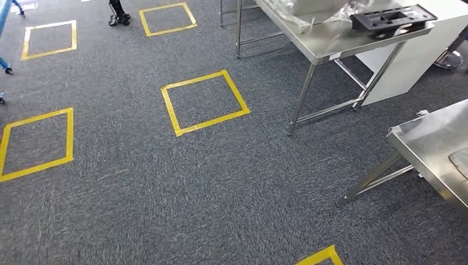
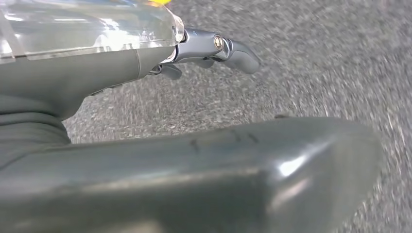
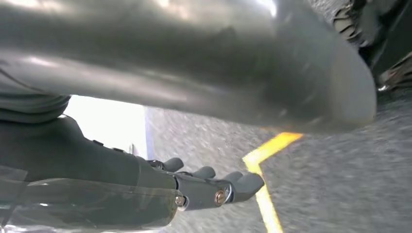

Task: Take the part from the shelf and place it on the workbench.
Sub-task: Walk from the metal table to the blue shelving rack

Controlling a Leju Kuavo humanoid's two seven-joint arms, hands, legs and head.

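Part [image 1: 393, 20] lies on a steel workbench [image 1: 325, 44] over grey carpet [image 1: 165, 187]

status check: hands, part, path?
Left hand and right hand empty, fingers apart, over carpet. Black part on far steel table. Nothing in the way.

No text, label, brand or number can be read in any view. The one candidate is a small white sticker [image 1: 335, 56] on the front edge of the steel table [image 1: 325, 44], just left of the black part [image 1: 393, 19] lying on that table; whatever is printed on it is too small to make out. The yellow tape squares [image 1: 205, 102] on the carpet left of the table are plain floor marks and carry no writing.
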